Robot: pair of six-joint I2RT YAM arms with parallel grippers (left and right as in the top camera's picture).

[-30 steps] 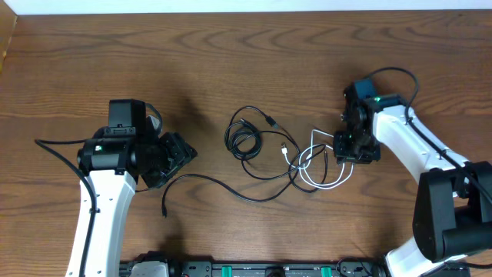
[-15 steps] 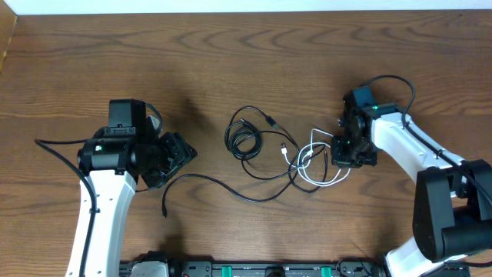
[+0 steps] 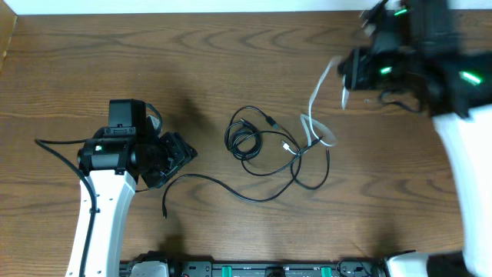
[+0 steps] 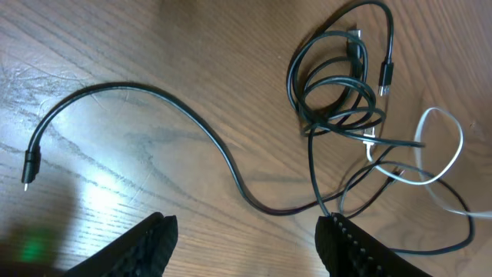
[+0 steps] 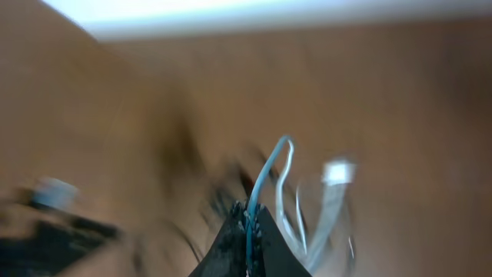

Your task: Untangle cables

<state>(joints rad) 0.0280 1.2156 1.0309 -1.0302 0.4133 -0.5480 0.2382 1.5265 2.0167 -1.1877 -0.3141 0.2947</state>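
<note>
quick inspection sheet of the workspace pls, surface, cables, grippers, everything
surface: brown wooden table, grain visible
job's things: thin white cable, one end held up, lower loop crossing a black strand; long thin black cable and coiled black cable flat on the table
clutter: nothing seen
grippers: left gripper open, holding nothing; right gripper shut on the white cable, view blurred
cables: thick black arm cord trailing on the table's left side
surroundings: pale strip beyond the table's far edge

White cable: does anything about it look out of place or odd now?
Yes. The white cable rises off the table, pinched in the shut right gripper, while its lower loop crosses the black cables, so it hangs slanted. The right wrist view is blurred.
</note>
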